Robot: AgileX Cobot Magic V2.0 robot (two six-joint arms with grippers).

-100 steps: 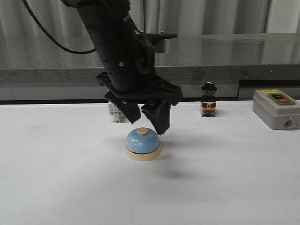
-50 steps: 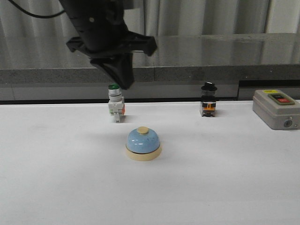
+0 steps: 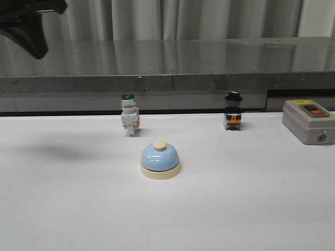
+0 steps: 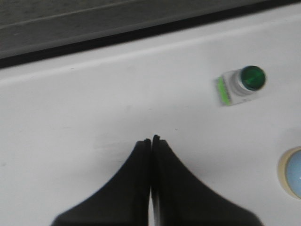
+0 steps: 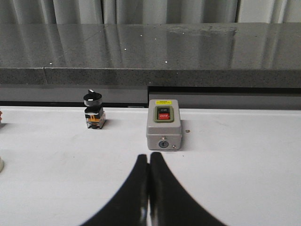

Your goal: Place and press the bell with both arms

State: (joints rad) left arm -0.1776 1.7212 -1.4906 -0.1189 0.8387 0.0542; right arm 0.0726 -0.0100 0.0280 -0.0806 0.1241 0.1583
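The light-blue bell [image 3: 160, 160] with a cream base and cream button stands alone on the white table [image 3: 78, 209], untouched. Its edge shows in the left wrist view [image 4: 292, 173]. My left gripper [image 4: 151, 140] is shut and empty, high above the table to the left of the bell; in the front view only part of it [image 3: 29, 29] shows at the top left corner. My right gripper [image 5: 149, 157] is shut and empty, high over the table in front of a grey switch box, and does not show in the front view.
A green-capped white push-button switch [image 3: 129, 120] stands behind the bell and shows in the left wrist view [image 4: 242, 84]. A black-knobbed switch [image 3: 233, 117] stands at the back right. A grey ON/OFF switch box [image 3: 308, 121] sits at the far right. A grey ledge [image 3: 172, 78] runs behind.
My left gripper closed, rose, and swung up and left to the frame's top left corner. The bell has stayed in place.
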